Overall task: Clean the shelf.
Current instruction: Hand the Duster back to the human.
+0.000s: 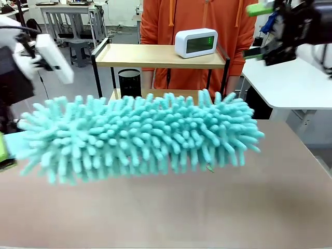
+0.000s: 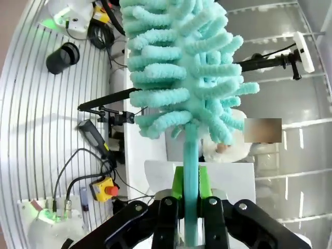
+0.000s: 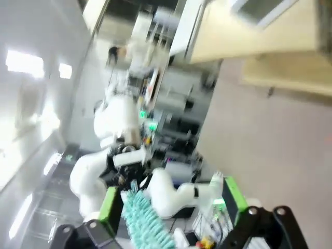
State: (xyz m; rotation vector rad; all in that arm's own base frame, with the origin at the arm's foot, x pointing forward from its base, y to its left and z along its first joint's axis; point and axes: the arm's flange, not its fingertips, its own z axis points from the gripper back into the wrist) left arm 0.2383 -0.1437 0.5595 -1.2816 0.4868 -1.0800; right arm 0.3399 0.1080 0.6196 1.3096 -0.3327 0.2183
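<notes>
The shelf (image 1: 150, 56) stands at the table's far side, two light wooden boards in a black frame; the right wrist view catches it blurred at the top right (image 3: 244, 36). A large teal chenille duster (image 1: 140, 135) hangs lengthwise over the table, in front of the shelf and close to the camera. My left gripper (image 2: 191, 181) is shut on the duster's teal handle (image 2: 191, 150), green pads pressed to both sides. High at the right, above the shelf's right end, my right gripper (image 1: 258, 30) is open and holds nothing; its fingers (image 3: 233, 194) are spread wide.
A white digital clock (image 1: 196, 42) sits on the shelf's top board. A black cylinder (image 1: 129, 82) stands on the lower one. A person in an orange hoodie (image 1: 155, 21) stands right behind the shelf. A white table (image 1: 290, 83) is at the right, beside the beige tabletop (image 1: 207, 207).
</notes>
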